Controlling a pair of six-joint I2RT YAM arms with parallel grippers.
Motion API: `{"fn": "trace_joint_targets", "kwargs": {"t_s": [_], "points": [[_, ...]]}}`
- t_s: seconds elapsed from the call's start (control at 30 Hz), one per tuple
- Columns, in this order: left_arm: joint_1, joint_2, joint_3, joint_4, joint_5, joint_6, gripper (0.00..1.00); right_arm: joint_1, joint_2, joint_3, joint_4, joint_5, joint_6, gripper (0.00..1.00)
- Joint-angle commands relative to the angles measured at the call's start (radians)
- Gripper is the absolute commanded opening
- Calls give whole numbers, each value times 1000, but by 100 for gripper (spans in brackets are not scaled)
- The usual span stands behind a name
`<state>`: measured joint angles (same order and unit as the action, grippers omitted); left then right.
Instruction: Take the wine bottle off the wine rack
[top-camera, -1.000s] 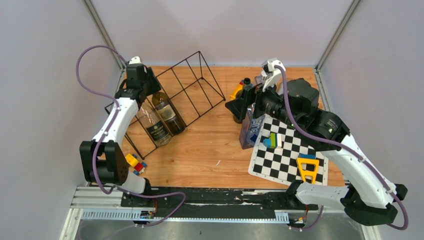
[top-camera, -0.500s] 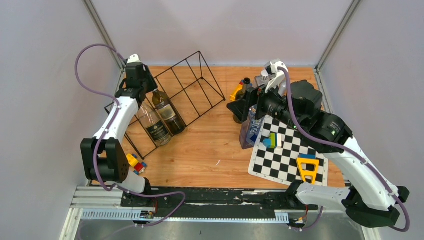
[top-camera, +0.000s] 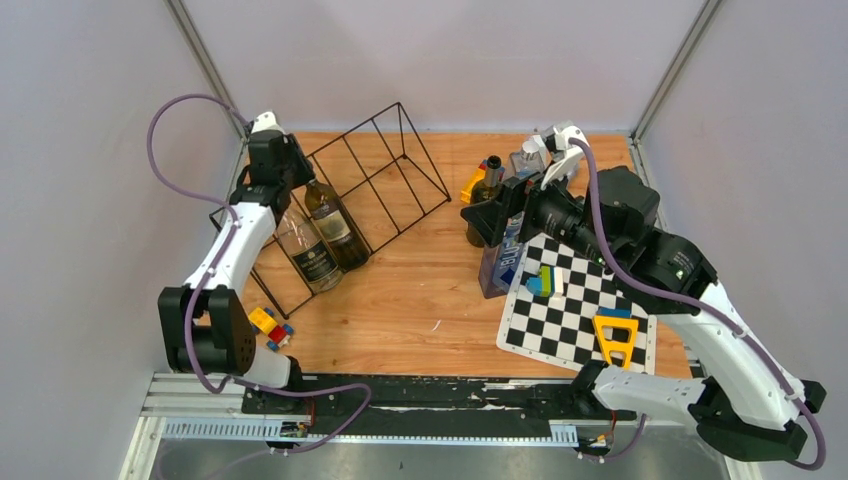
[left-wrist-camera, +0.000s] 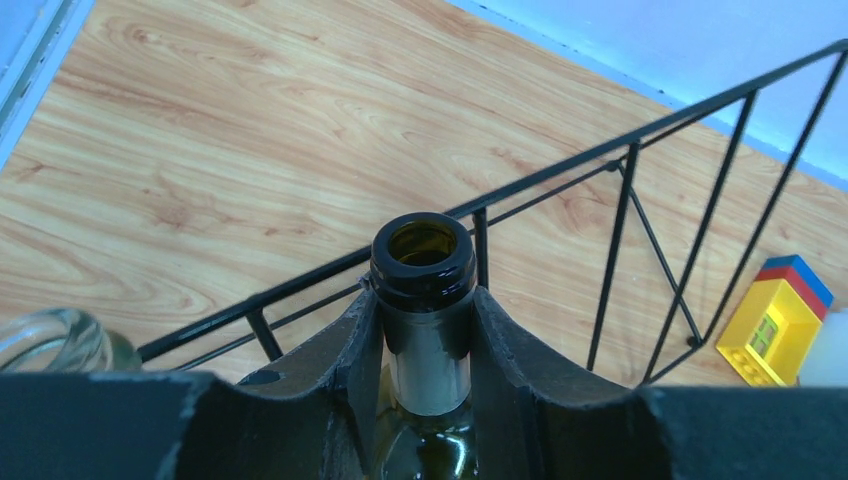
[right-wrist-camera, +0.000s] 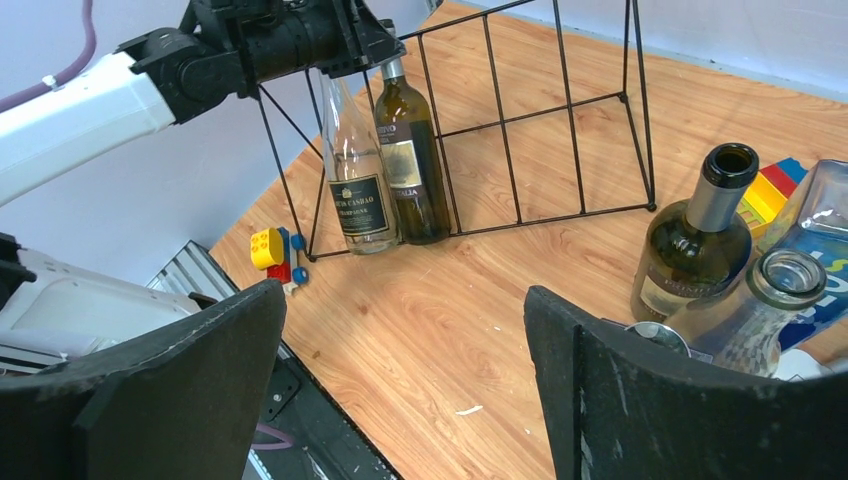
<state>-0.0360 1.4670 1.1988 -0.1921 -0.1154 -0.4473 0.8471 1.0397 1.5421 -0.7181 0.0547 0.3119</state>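
A wooden table (top-camera: 420, 290) fills the overhead view, with two white-and-black robot arms mounted at its near edge. On the far left lies the wine rack (top-camera: 345, 137), a long black wire frame, triangular in section, set at a slant. Two bottles lean in the slots at its near-left end: a clear bottle (top-camera: 305, 250) and, just beside it, the dark green wine bottle (top-camera: 335, 225). The wine bottle's base sits low on the near side of the rack and its long axis rises up and away to the far left. Its open neck ends by the rack's wires on the far side. The left gripper (left-wrist-camera: 425, 310) is at that neck. Its two black fingers (left-wrist-camera: 355, 345) press each side of the glass just under the lip, so the jaws are closed on the wine bottle. Because the grip is at the top of the long axis, freeing the bottle probably means drawing it out neck first, clear of the wire beside the lip. The right gripper (right-wrist-camera: 405, 380) is well apart on the right, jaws spread wide and holding nothing, above a standing green bottle (top-camera: 487, 185). The left arm is clearly the nearer one. A checkered mat (top-camera: 580, 300) lies on the right, and small toy bricks (top-camera: 270, 327) sit near the rack's near end.
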Motion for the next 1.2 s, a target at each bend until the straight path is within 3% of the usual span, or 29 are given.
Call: {"fn": "trace_joint_targets", "kwargs": {"t_s": [0.0, 0.3, 0.5, 0.83, 1.17], "points": [[6, -116, -44, 73, 66, 9, 1, 4, -31, -9, 14, 31, -5, 91], [4, -278, -167, 181, 167, -50, 0, 4, -41, -27, 8, 35, 5, 91], [-18, -342, -233, 271, 274, -1, 0, 4, -59, -43, -1, 47, 3, 91], [-177, -404, -250, 322, 306, 123, 0, 4, -112, -58, -22, 105, -21, 91], [-297, -421, -251, 364, 317, 137, 0, 5, -149, -45, -53, 175, -43, 91]]}}
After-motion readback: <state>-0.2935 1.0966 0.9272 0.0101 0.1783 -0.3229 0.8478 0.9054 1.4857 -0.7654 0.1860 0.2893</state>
